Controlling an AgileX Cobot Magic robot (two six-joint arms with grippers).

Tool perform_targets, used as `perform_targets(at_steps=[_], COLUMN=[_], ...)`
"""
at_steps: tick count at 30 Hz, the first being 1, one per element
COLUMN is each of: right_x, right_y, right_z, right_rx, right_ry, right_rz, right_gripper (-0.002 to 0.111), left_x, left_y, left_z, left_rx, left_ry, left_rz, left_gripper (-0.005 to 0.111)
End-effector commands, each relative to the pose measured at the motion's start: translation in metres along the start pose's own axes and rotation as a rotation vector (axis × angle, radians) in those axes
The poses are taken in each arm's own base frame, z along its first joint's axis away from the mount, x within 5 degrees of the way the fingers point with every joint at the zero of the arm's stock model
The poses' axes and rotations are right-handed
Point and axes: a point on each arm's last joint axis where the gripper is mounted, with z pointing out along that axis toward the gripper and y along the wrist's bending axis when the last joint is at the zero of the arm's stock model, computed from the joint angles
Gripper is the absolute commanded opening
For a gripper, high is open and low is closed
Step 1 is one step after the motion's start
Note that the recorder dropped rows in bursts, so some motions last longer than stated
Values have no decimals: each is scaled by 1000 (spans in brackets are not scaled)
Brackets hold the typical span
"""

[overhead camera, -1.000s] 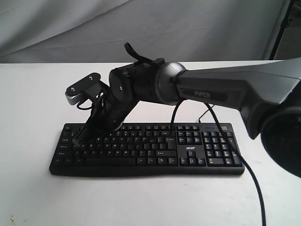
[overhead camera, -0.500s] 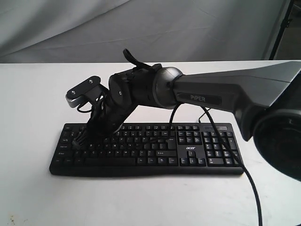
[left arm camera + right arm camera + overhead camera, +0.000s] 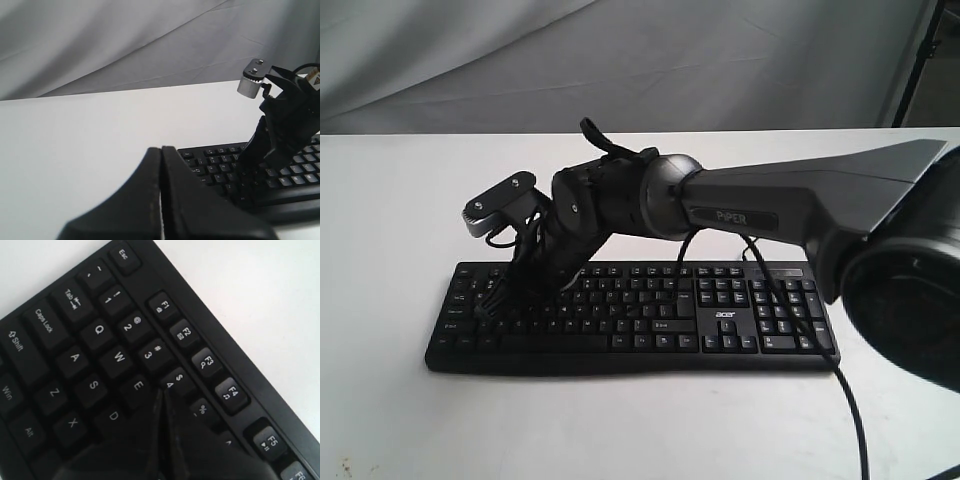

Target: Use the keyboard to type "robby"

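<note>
Where the white counter (image 3: 400, 200) fills the exterior view, the keyboard (image 3: 630, 315) lies flat across the lower middle of the frame, with its number pad toward the right. The right arm (image 3: 790, 205) reaches in from the right edge and bends down over the keyboard's left half. The right gripper (image 3: 498, 300) is closed, its fingers pressed together into one point. In the right wrist view that point (image 3: 161, 392) sits between the E and 4 keys and covers the key below them; whether it touches a key cannot be told. In the left wrist view the left gripper (image 3: 161, 152) is closed too, only a thin seam showing between its fingers. It hangs above bare counter at the bottom middle, with the keyboard's corner to its right.
</note>
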Motion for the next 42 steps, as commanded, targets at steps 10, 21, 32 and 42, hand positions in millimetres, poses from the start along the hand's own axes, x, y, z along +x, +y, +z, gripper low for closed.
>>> perform_targets(at_steps=[10,21,32,42], right_x=[-16,48,56,54], right_y=[-12,-38,-41,-42], right_z=[-55,-77,-58,-58], right_rx=[51,58,73,86], right_ry=[-8,2,-9,-21], right_rz=[-41,120,124,105], right_gripper=[0,0,0,0], left_x=[1,1,1,1], left_y=[0,0,0,0], left_z=[0,0,0,0], left_rx=[5,5,5,5], left_ry=[-7,-7,-7,-7], left_rz=[3,3,3,3], left_gripper=[0,0,0,0])
